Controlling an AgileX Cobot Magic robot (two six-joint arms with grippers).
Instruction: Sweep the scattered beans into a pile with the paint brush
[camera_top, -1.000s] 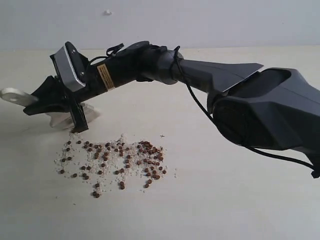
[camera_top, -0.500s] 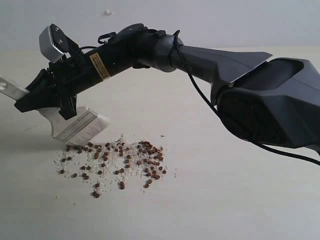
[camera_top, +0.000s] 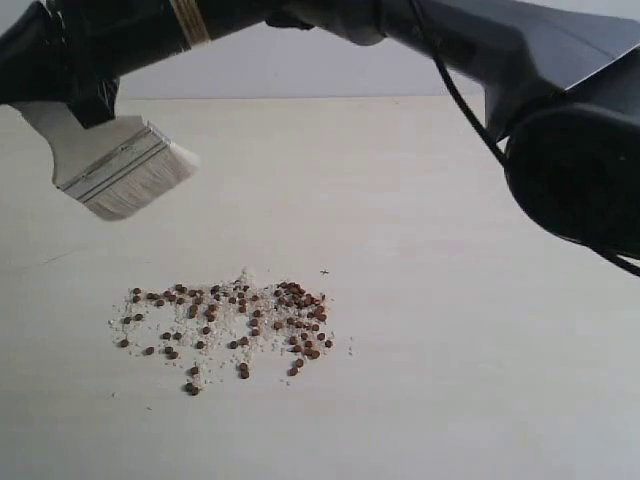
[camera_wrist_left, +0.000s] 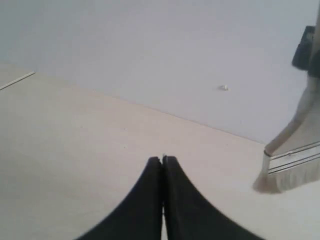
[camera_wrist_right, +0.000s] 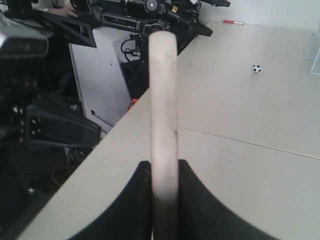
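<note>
The beans (camera_top: 230, 325) lie scattered in a loose patch on the pale table (camera_top: 450, 380), thickest at the right end as a pile (camera_top: 300, 320). The paint brush (camera_top: 125, 175) hangs in the air above and to the left of them, its white bristles pointing down to the right and clear of the table. My right gripper (camera_wrist_right: 164, 167) is shut on the brush's white handle (camera_wrist_right: 164, 100); in the exterior view it sits at the top left corner, mostly cut off. My left gripper (camera_wrist_left: 162, 160) is shut and holds nothing, with the brush (camera_wrist_left: 295, 160) off to its side.
Pale crumbs (camera_top: 185, 312) are mixed among the beans. The right arm (camera_top: 560, 120) spans the top right of the exterior view. Farther along the table are a small ball (camera_wrist_right: 256, 68), a red pen (camera_wrist_right: 232, 22) and a white basket (camera_wrist_right: 315, 47). Dark equipment (camera_wrist_right: 50, 125) stands beyond the table's edge.
The right arm has lifted the brush from the table by the beans' left end, up and away into the air. The beans have stayed put over the last half second.
</note>
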